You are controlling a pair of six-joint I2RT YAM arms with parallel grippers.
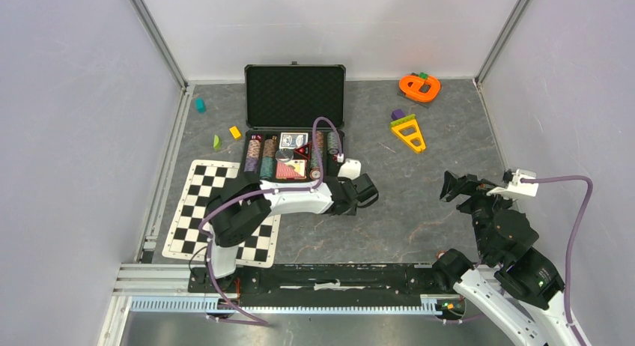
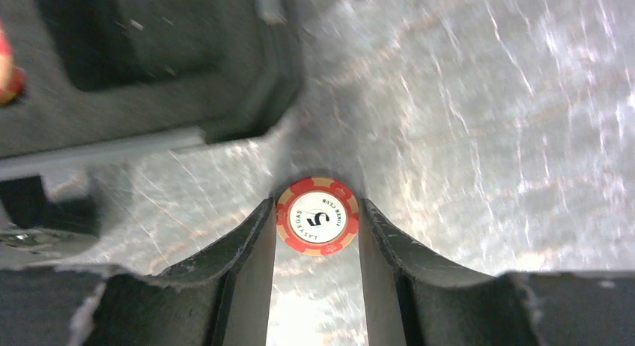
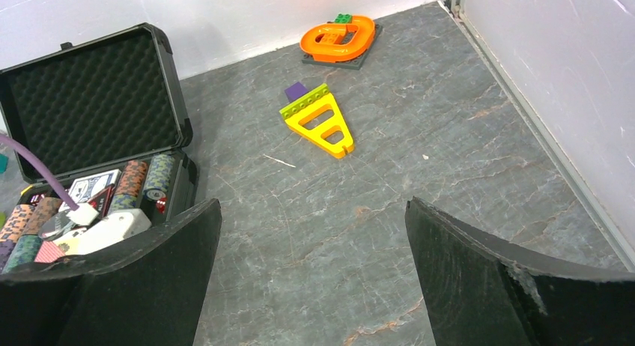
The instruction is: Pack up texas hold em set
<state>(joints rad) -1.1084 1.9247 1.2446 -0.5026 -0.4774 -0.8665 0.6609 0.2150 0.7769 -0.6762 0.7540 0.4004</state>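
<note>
A red-and-white poker chip (image 2: 317,224) marked 5 lies flat on the grey table. My left gripper (image 2: 317,211) is closed on it, a fingertip touching each side of its rim. This gripper (image 1: 365,190) hangs low just in front of the black briefcase (image 1: 294,99), whose corner (image 2: 150,61) shows in the left wrist view. The case stands open with its foam lid up. Its tray holds coloured chip stacks (image 1: 260,156), card decks (image 1: 293,140) and a red die (image 3: 159,204). My right gripper (image 1: 458,187) is open over bare table (image 3: 314,211), far right of the case (image 3: 90,99).
A black-white checkered mat (image 1: 202,204) lies left of the left arm. An orange toy (image 1: 419,86) and a yellow toy (image 1: 408,132) sit at the back right. Small teal (image 1: 200,105), yellow (image 1: 235,132) and green (image 1: 216,142) blocks lie left of the case. Walls close in three sides.
</note>
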